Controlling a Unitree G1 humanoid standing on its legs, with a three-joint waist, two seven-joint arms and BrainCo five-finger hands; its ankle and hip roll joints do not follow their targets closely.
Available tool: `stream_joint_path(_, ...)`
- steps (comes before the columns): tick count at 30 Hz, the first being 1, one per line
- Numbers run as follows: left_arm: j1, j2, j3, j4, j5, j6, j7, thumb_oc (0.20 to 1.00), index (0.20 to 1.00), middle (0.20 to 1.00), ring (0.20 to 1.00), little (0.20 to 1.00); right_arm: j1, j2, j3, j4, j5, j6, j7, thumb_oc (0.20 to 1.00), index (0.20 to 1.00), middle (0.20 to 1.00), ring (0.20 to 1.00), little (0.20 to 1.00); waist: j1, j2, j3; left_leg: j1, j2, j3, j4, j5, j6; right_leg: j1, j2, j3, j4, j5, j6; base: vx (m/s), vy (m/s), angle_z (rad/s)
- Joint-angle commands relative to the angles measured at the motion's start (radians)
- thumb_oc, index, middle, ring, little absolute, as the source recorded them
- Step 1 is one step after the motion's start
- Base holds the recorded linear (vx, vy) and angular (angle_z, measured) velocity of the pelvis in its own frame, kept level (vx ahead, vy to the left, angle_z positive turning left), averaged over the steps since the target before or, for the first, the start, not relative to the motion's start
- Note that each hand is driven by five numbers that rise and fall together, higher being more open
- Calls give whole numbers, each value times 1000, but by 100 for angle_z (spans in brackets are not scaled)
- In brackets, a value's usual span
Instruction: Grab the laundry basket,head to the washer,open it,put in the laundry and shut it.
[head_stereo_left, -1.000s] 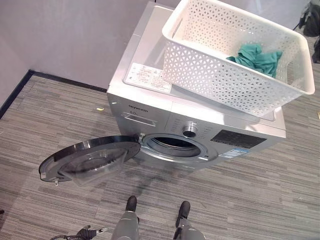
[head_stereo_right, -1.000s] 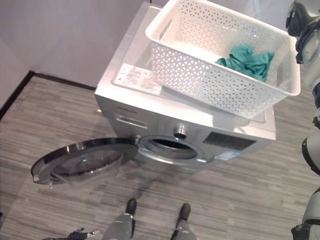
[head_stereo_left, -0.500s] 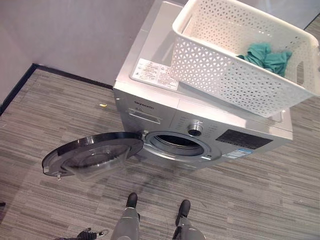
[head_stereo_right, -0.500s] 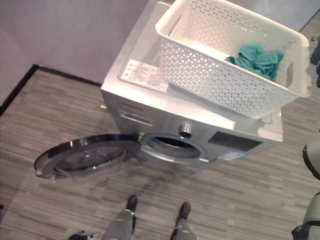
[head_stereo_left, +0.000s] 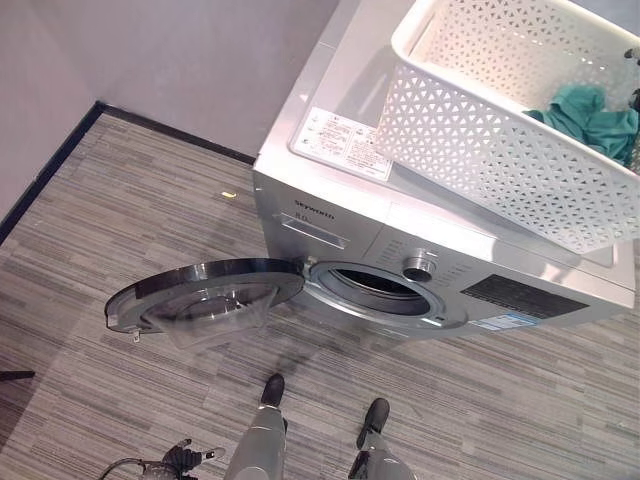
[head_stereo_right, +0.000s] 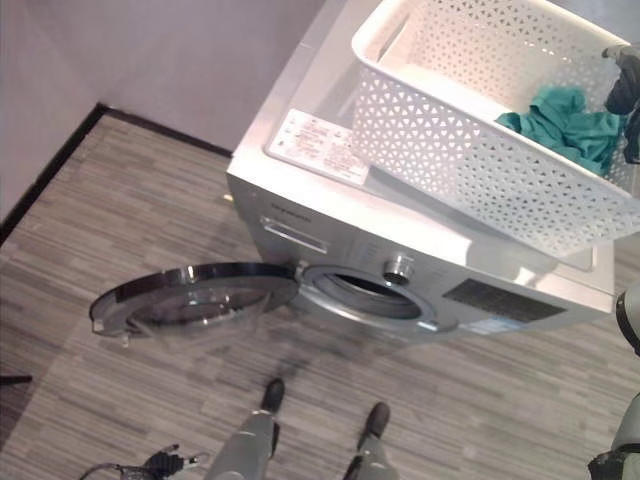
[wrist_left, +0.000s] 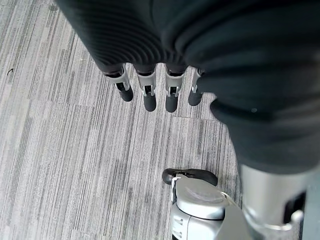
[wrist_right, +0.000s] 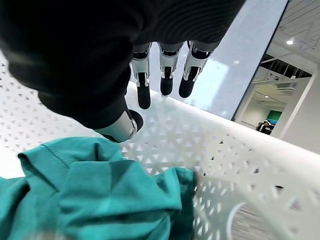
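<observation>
Teal laundry (head_stereo_right: 565, 118) lies bunched in the white laundry basket (head_stereo_right: 450, 140), which sits atop the washer (head_stereo_left: 330, 215); washer door (head_stereo_left: 200, 300) hangs wide open over the floor (head_stereo_left: 90, 260). Right robot hand (wrist_right: 160, 70) hovers just above the laundry inside the basket, fingers relaxed, grasping nothing. Left robot hand (wrist_left: 150, 90) hangs over the floor, fingers straight and empty.

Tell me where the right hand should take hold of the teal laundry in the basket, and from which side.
Come from straight above. The teal laundry lies crumpled at the basket's right end, hemmed in by high perforated walls, so a side approach looks blocked. The right hand hovers open just above it. Pinch the raised fold at the heap's top, which probably gives the fingers most cloth to close on.
</observation>
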Motion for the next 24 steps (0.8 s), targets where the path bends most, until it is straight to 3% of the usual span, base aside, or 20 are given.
stream_joint_path(1, -20, 21, -72, 23, 38, -6, 8, 1000, 1000, 1000, 1000, 1000, -50, -18, 89, 28, 36, 6, 89, 1000, 1000, 1000, 1000, 1000, 32, -4, 49, 167, 26, -35, -362, 180, -18, 151, -55, -4, -2, -5, 154, 0, 0, 0)
stream_joint_path(4, -15, 23, -81, 35, 34, 4, -22, 1000, 1000, 1000, 1000, 1000, -77, 5, 169, 72, -2, 16, 169, 1000, 1000, 1000, 1000, 1000, 32, -13, 52, 166, 31, -36, -362, 181, -21, 153, -52, -9, -2, -10, 151, 0, 0, 0)
stream_joint_path(7, -15, 28, -76, 46, 33, 13, -31, 1000, 1000, 1000, 1000, 1000, -75, 11, 168, 81, -13, 24, 173, 1000, 1000, 1000, 1000, 1000, 30, -20, 53, 169, 31, -37, -362, 179, -21, 159, -50, -11, -2, -9, 150, 0, 2, 2)
stream_joint_path(14, -17, 36, -95, 42, 55, 17, -38, 1000, 1000, 1000, 1000, 1000, -91, -3, 59, 143, 205, 51, 224, 1000, 1000, 1000, 1000, 1000, 25, -24, 54, 174, 28, -33, -362, 179, -16, 165, -52, -13, -2, -2, 151, 3, -1, 2)
stream_joint_path(17, -10, 44, -111, 37, 58, 24, -52, 1000, 1000, 1000, 1000, 1000, -138, -18, 105, 212, 138, 67, 239, 1000, 1000, 1000, 1000, 1000, 29, -20, 48, 169, 23, -39, -362, 178, -14, 167, -56, -24, -2, -8, 153, 0, 0, 0)
stream_joint_path(24, -15, 37, -109, 37, 60, 29, -46, 1000, 1000, 1000, 1000, 1000, -149, 13, 159, 173, 36, 62, 221, 1000, 1000, 1000, 1000, 1000, 32, -13, 52, 167, 23, -33, -362, 178, -13, 156, -54, -12, -2, -10, 152, 2, 1, 0)
